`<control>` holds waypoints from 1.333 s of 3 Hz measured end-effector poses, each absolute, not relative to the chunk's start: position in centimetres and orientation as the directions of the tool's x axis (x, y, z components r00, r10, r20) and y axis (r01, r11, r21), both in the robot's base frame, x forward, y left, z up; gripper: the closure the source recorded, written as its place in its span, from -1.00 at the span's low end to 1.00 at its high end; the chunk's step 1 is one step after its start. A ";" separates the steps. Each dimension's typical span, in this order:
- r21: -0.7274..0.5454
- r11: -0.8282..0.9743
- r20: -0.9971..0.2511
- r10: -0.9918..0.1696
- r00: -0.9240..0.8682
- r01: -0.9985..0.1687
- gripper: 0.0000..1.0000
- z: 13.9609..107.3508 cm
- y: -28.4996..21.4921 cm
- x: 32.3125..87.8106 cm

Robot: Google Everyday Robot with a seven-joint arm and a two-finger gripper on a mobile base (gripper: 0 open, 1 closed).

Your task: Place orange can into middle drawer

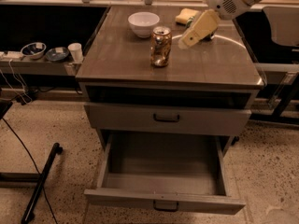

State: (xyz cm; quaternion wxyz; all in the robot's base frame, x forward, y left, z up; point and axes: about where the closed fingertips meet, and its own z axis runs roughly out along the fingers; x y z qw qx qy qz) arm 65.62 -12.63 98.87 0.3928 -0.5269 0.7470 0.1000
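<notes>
orange can (160,46) upright on cabinet top (219,64), hand (187,40) near it, grip open, middle drawer (163,199) open

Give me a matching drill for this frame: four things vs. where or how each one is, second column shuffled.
1. orange can
2. white bowl
3. middle drawer
4. gripper

A. pulled open, nothing seen inside
B. upright near the middle of the cabinet top
C. above the cabinet top, image-right of the can, apart from it
D. at the back of the cabinet top, behind the can

Pairs: 1-B, 2-D, 3-A, 4-C
</notes>
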 end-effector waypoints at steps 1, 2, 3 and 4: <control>-0.190 0.458 -0.711 -0.674 -0.200 -0.868 -1.00 96.7 -11.0 68.3; -0.143 0.441 -0.706 -0.673 -0.221 -0.886 -1.00 94.4 -8.1 70.2; -0.107 0.413 -0.691 -0.685 -0.231 -0.905 -0.94 92.1 -5.2 71.8; -0.062 0.420 -0.677 -0.685 -0.271 -0.906 -0.61 89.9 -4.3 73.0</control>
